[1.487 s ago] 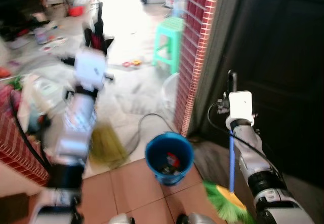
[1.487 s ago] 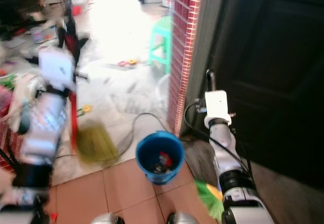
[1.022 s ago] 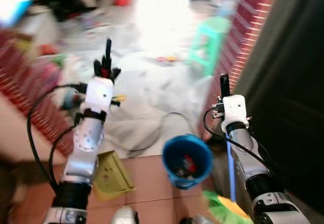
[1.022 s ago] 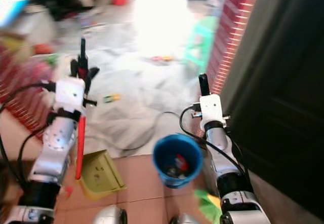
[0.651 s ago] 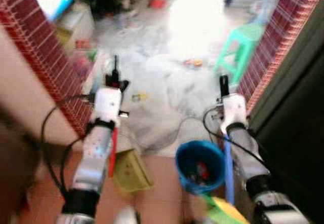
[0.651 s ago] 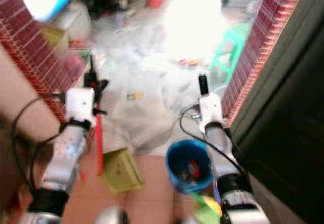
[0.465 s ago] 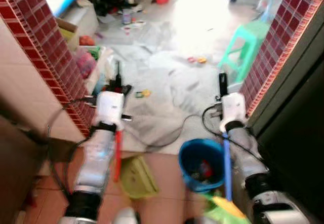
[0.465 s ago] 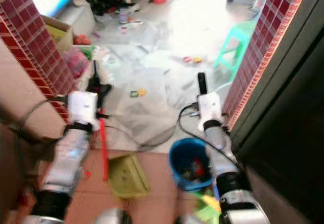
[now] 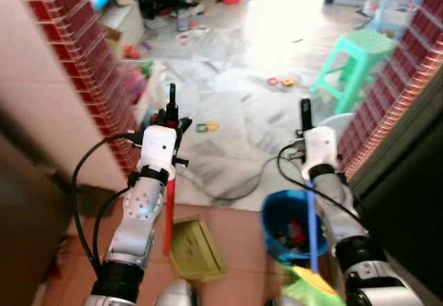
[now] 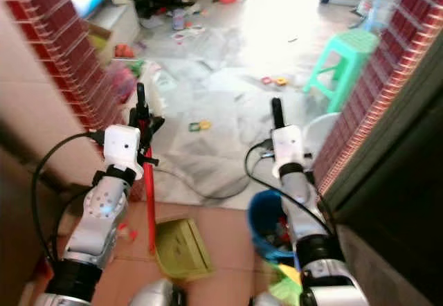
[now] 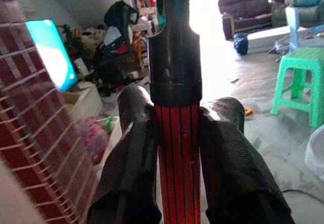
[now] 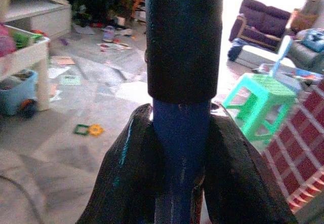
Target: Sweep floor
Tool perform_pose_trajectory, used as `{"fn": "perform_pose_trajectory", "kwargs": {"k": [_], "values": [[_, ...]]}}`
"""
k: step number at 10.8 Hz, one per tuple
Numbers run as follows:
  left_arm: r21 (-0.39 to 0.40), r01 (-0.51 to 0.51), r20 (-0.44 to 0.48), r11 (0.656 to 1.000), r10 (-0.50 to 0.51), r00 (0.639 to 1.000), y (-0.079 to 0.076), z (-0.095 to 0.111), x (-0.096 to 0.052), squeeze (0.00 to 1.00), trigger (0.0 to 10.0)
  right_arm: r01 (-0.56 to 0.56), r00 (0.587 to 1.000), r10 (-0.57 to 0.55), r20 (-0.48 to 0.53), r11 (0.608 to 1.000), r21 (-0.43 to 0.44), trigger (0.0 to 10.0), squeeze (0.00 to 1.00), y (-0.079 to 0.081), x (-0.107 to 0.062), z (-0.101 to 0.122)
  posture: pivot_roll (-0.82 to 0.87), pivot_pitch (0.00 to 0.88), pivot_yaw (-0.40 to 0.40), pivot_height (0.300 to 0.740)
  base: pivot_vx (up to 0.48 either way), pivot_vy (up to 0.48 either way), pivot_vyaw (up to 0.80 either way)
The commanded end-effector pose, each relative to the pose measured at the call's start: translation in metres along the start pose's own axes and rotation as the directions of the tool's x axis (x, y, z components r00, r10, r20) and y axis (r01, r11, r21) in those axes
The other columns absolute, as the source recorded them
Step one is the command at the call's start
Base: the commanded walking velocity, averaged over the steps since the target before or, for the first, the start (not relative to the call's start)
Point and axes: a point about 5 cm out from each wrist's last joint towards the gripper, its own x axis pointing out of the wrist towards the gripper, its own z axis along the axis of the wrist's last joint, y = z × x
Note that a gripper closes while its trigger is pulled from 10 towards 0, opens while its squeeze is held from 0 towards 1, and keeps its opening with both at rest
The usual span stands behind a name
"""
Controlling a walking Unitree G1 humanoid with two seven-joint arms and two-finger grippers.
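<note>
Gripping red dustpan handle (image 11: 176,148) in left hand (image 11: 176,153) | right hand (image 12: 177,148) clamps blue broom handle (image 12: 181,133) (bristles (image 9: 304,291) in eye view)

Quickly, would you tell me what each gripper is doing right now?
Left gripper: shut on the red ribbed dustpan handle.
Right gripper: shut on the blue broom handle.

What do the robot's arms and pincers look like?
Both arms are shiny silver tubes with black bands at the joints. Each wrist has a boxy white block, and thin black cables loop out beside it. The left pincer and right pincer each have two long black fingers, smooth and rounded like thick thumbs.
</note>
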Motion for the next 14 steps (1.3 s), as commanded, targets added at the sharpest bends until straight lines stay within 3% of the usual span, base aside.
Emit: {"fn": "perform_pose_trajectory", "kwargs": {"k": [1, 2, 8, 14], "values": [[0.017, 0.004, 0.046, 1.000, -0.005, 0.999, 0.001, 0.010, 0.004, 0.00, 10.0, 0.003, 0.997, -0.005, 0.077, 1.000, 0.025, 10.0, 0.00, 0.001, 0.007, 0.017, -0.04, 0.000, 0.031, 0.740, 0.000, 0.480, 0.79], [0.013, 0.008, 0.045, 1.000, -0.009, 0.999, 0.000, 0.011, 0.004, 0.00, 10.0, 0.000, 0.997, -0.002, 0.078, 1.000, 0.025, 10.0, 0.00, 0.001, 0.007, 0.017, -0.04, 0.000, 0.029, 0.740, 0.000, 0.480, 0.79], [0.014, 0.035, 0.083, 0.999, -0.036, 0.996, -0.004, 0.018, 0.004, 0.00, 10.0, -0.034, 0.995, 0.029, 0.093, 0.998, 0.051, 10.0, 0.00, 0.006, 0.009, 0.020, -0.04, 0.000, 0.028, 0.740, 0.000, 0.000, 0.79], [-0.021, -0.019, 0.057, 1.000, 0.021, 0.998, 0.007, 0.012, 0.001, 0.00, 10.0, -0.040, 0.994, 0.033, 0.108, 0.997, 0.064, 10.0, 0.00, 0.007, 0.011, 0.024, -0.03, 0.000, 0.026, 0.740, 0.000, 0.000, 0.79]]}}
